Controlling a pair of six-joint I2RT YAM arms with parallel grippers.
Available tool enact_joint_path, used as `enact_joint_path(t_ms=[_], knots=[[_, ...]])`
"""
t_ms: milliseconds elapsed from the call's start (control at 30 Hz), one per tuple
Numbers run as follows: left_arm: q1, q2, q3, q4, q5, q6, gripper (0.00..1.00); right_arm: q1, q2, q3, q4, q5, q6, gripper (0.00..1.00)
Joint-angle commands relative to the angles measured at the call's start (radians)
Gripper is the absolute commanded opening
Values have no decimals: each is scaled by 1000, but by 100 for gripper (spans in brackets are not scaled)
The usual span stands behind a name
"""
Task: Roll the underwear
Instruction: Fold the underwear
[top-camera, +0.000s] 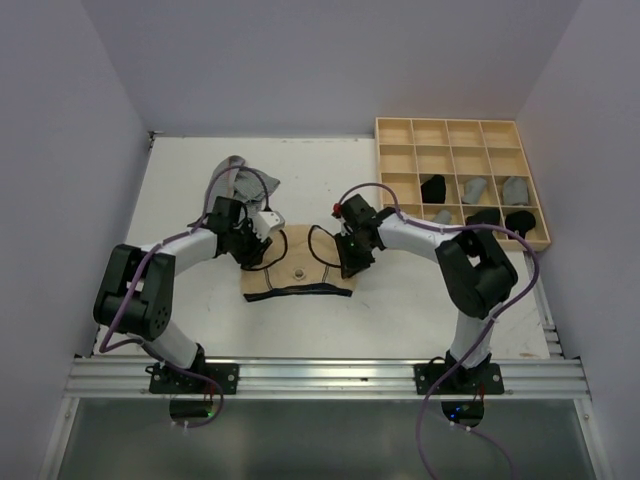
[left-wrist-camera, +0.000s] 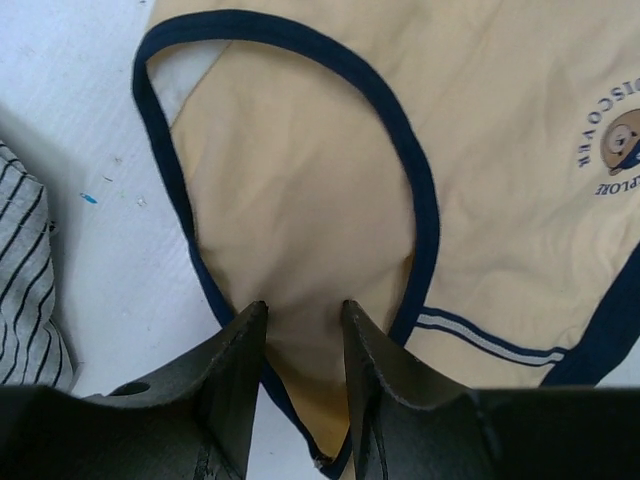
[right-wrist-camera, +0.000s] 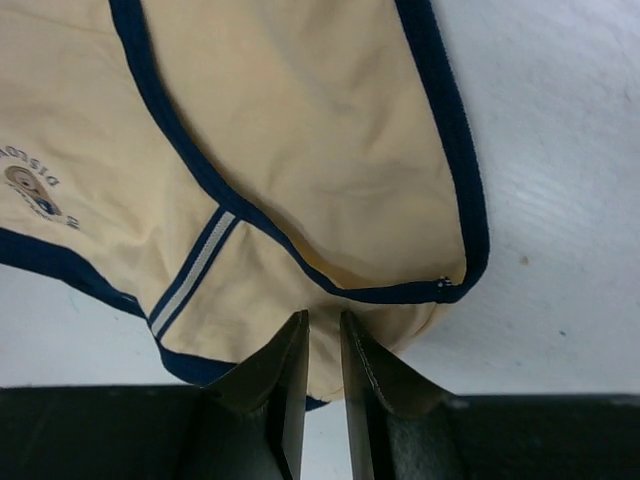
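Two claws — left (left-wrist-camera: 303, 330), right (right-wrist-camera: 322, 335) — are over one tan underwear (top-camera: 300, 265).

Even, soft light fills the overhead view; the white table (top-camera: 400, 310) is bright but not blown out, and the arms throw only faint, short shadows. Detail there is small and slightly soft. Both wrist views are sharp on the tan underwear (left-wrist-camera: 330, 190), where weave and creases read clearly. The dark fingers (left-wrist-camera: 235, 390) at the bottom edge of each wrist view are underexposed and a little blurred, being so near the lens. The left wrist view shows a soft shadow beside the striped cloth (left-wrist-camera: 25, 290).
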Motion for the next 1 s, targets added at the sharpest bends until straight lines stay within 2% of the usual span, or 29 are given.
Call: enact_joint_path(t_ms=[0, 200, 333, 533, 633, 800, 967], knots=[[42, 82, -30, -42, -45, 38, 40, -26, -62, -69, -43, 81, -24, 24], [79, 88, -36, -56, -26, 64, 40, -56, -95, -78, -59, 81, -52, 22], [79, 73, -34, -85, 23, 79, 41, -56, -111, -61, -37, 25, -56, 24], [78, -56, -25, -145, 182, 93, 43, -41, -157, 26, -48, -44, -50, 29], [78, -162, -17, -145, 227, 52, 45, -38, -177, 72, -72, -52, -36, 29], [76, -262, -10, -139, 155, 39, 45, -33, -162, 77, -97, -67, -30, 23], [74, -234, -77, -186, 104, 167, 42, -33, -44, 63, -83, -57, -53, 19]])
